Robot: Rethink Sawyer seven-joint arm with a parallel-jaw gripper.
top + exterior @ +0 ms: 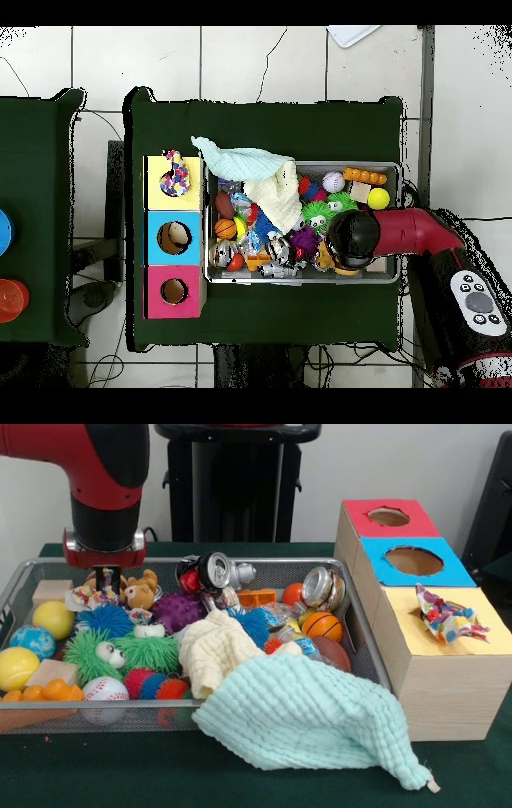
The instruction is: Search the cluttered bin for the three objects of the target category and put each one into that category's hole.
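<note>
The wire mesh bin (264,562) is full of toys; it also shows in the overhead view (300,282). One printed ruffled fabric piece (445,619) lies on the yellow-topped box (480,638), over its hole (419,614), which is mostly hidden. It also shows in the overhead view (177,177). A second printed piece (90,597) lies at the bin's far left corner. My gripper (106,578) is closed on it, next to a brown plush bear (141,590). I see no third piece. In the overhead view the arm (352,238) hides the gripper.
A mint waffle cloth (312,724) hangs over the bin's near rim onto the table. A cream cloth (212,648) lies on the toys. Blue-topped (412,562) and red-topped (388,517) boxes stand behind the yellow one. Cans, balls and spiky toys crowd the bin.
</note>
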